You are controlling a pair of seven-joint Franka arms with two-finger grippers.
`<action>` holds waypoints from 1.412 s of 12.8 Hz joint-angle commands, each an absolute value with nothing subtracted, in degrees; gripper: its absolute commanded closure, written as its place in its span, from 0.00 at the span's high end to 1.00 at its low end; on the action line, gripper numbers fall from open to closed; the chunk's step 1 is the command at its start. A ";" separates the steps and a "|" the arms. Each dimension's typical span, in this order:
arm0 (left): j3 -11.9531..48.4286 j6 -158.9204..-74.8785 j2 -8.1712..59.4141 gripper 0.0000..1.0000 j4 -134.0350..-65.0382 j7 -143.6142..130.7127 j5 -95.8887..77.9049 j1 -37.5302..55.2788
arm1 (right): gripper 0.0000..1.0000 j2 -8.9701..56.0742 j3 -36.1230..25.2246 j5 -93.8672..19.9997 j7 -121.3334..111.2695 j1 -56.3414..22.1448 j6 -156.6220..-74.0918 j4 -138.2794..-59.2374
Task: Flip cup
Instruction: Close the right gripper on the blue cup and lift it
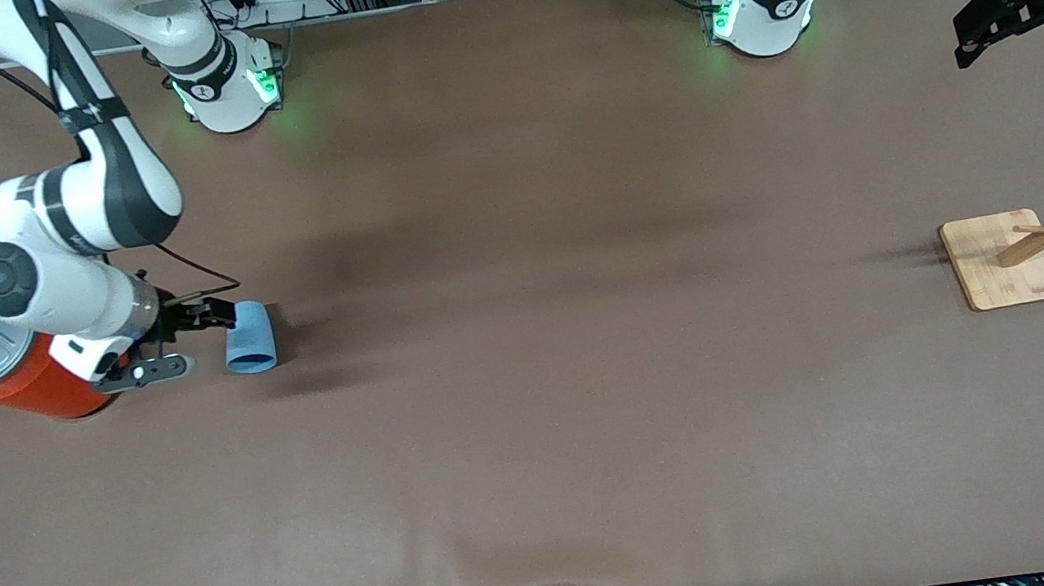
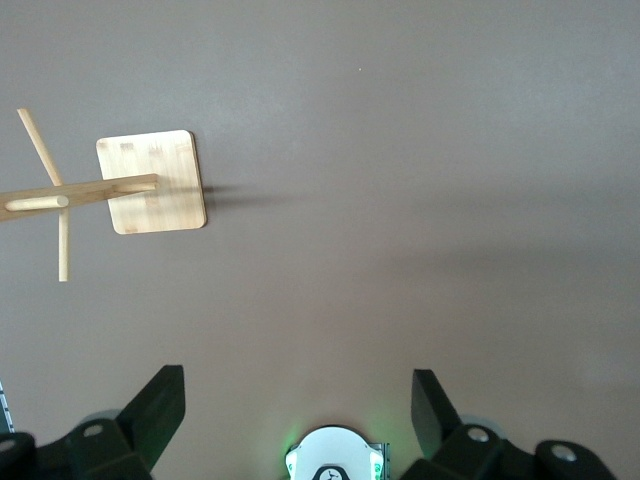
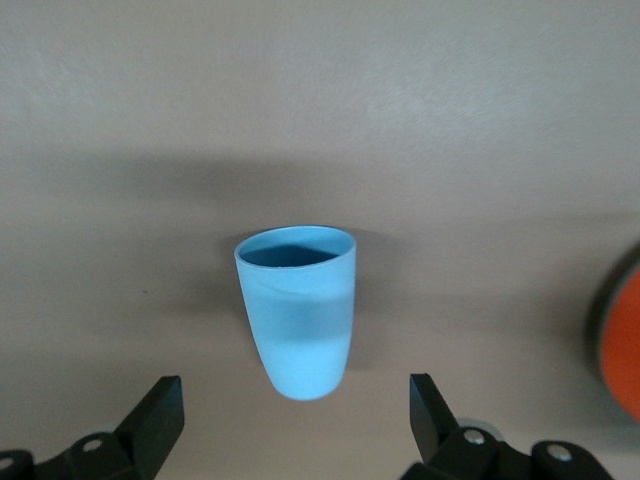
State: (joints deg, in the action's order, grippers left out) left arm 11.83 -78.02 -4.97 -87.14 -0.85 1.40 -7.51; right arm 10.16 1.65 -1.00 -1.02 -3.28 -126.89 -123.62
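Observation:
The light-blue cup (image 1: 247,337) lies on its side on the brown table near the right arm's end, its wider rim nearer the front camera. In the right wrist view the cup (image 3: 298,310) shows its open rim away from the fingers and its rounded base toward them. My right gripper (image 1: 210,339) is open and empty well above the cup, toward the right arm's end. Its fingers (image 3: 150,415) are spread wide, clear of the cup. My left gripper (image 1: 977,31) waits open and empty, up over the left arm's end of the table.
A large orange can with a grey lid (image 1: 28,373) stands close beside my right hand and shows at the edge of the right wrist view (image 3: 625,345). A wooden mug tree on a square base (image 1: 1007,259) stands near the left arm's end, also in the left wrist view (image 2: 150,180).

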 commanded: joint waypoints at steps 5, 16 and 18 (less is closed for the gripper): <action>12.04 -76.91 -4.83 1.00 -86.31 0.35 1.58 -7.91 | 1.00 14.93 1.49 -1.58 -1.23 -5.10 -139.12 -129.20; 12.04 -76.82 -4.57 1.00 -86.22 0.00 1.76 -7.82 | 0.00 21.00 2.11 -1.84 -2.81 -5.27 -130.48 -117.37; 11.95 -76.82 -4.66 1.00 -86.22 0.35 1.76 -7.91 | 0.00 21.18 6.39 -1.93 -3.07 -5.45 -118.88 -107.98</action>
State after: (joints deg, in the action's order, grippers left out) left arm 11.83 -77.83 -4.77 -87.12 -0.82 1.40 -7.52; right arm 21.00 3.16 -1.05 -2.36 -5.09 -127.59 -116.11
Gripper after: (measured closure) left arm 0.000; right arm 0.181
